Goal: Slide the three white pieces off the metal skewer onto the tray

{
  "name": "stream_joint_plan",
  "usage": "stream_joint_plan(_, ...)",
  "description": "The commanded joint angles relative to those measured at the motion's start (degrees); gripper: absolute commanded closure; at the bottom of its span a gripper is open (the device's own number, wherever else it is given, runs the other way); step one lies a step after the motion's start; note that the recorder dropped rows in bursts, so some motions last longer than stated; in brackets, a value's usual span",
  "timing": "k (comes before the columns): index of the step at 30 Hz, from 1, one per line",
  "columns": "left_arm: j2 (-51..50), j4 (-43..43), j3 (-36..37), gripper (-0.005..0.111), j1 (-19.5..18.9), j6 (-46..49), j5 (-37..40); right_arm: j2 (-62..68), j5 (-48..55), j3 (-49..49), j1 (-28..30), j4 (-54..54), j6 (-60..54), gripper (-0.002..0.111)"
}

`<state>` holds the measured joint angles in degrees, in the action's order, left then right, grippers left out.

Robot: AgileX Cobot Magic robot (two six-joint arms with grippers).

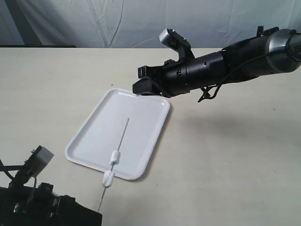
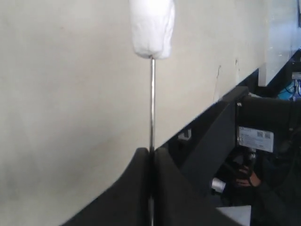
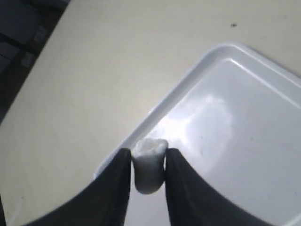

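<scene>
Over the far corner of the glossy white rectangular tray [image 1: 94, 136], the right gripper [image 3: 148, 156] is clamped on one small white irregular chunk [image 3: 149, 167], its two dark fingers pressing the chunk's sides. That chunk is off the thin dark grey metal skewer [image 1: 123, 134] and hangs high above the tray, as the right wrist view shows.

At the near edge of the beige table [image 1: 225, 155], the left gripper [image 2: 151, 157] is closed tight on the bare end of the skewer. The rod slants away from it, with its free tip over the middle of the tray. Whether the tip touches the tray cannot be told. Two more white chunks are threaded on it. One [image 1: 115, 157] sits over the tray, close to the near rim. The other [image 1: 108, 178] sits just outside that rim, over the table.

By my reading, the first of the three pieces is stripped and about to be set down. The next move calls for the right fingers to part while the chunk is inside the rim, not on it. After that, the right gripper should come back to the chunk nearer the tip, pinch it lightly and draw it along the rod toward the tip. The left gripper must keep the rod steady so the last chunk also comes off over the tray.
</scene>
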<state>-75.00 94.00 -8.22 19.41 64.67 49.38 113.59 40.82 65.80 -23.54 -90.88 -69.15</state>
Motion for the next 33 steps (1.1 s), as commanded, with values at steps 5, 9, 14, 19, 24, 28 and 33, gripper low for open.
stream_joint_plan(5, 0.3, 5.9, -2.5, 0.107, 0.1, 4.1, -5.5, 0.0, 4.3, 0.2, 0.0, 9.5, 8.1, 0.059)
stream_joint_plan(9, 0.3, 5.9, -4.4, 0.107, 0.1, 3.4, -5.5, 0.0, 11.5, 0.2, 0.0, 6.2, 8.1, 0.062)
stream_joint_plan(14, 0.3, 5.9, -5.0, 0.107, 0.1, 3.2, -5.5, 0.0, 14.4, 0.2, 0.0, 6.7, 8.4, 0.062)
stream_joint_plan(19, 0.3, 5.9, -5.8, 0.107, 0.1, 3.2, -5.6, 0.0, 15.1, 0.2, -1.4, 6.7, 9.5, 0.062)
stream_joint_plan(24, 0.3, 5.9, -7.2, 0.107, 0.1, 2.8, -5.5, 0.0, 14.4, 0.2, -3.9, 6.7, 9.6, 0.062)
stream_joint_plan(28, 0.3, 5.9, -7.2, 0.107, 0.1, 2.7, -5.5, 0.0, 14.0, 0.2, -4.5, 6.8, 9.6, 0.062)
stream_joint_plan(33, 0.3, 5.9, -7.2, 0.107, 0.1, 2.7, -5.9, 0.0, 15.4, 0.2, -4.6, 6.8, 9.8, 0.062)
